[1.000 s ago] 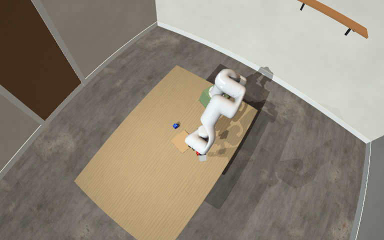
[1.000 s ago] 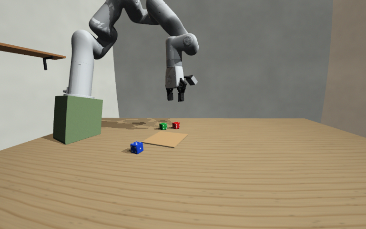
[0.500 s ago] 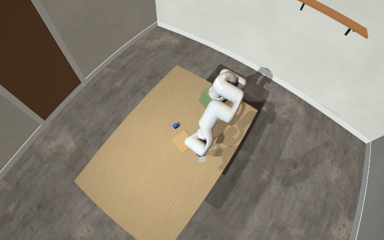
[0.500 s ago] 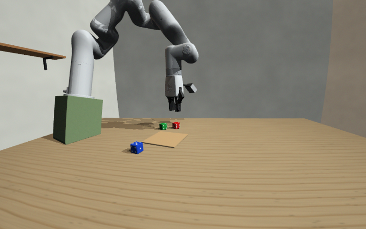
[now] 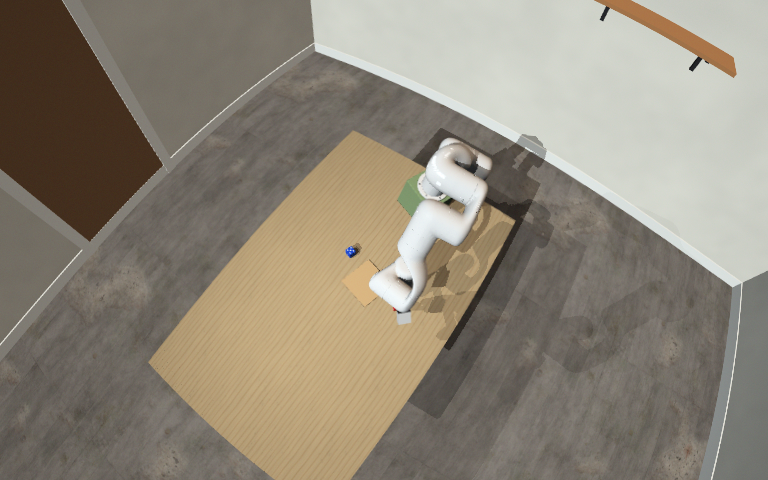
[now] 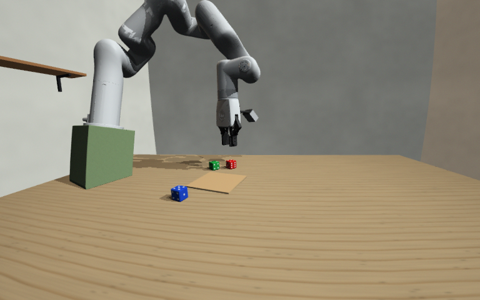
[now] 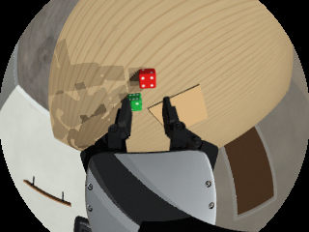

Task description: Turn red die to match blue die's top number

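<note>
From above, the arm (image 5: pixel 416 237) (image 6: pixel 226 35) hides the green die (image 6: pixel 214 165) (image 7: pixel 136 102) and most of the red die (image 5: pixel 394 309) (image 6: pixel 230 164) (image 7: pixel 148 78), which lies on the desk (image 5: pixel 271 316) (image 6: pixel 269 226) (image 7: pixel 232 53), off the mat (image 5: pixel 360 284) (image 6: pixel 217 182) (image 7: pixel 190 107). We see the jaws (image 6: pixel 229 145) half open, holding nothing.

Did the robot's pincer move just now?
Yes: in the exterior view, the pincer has come down closer to the table.
</note>
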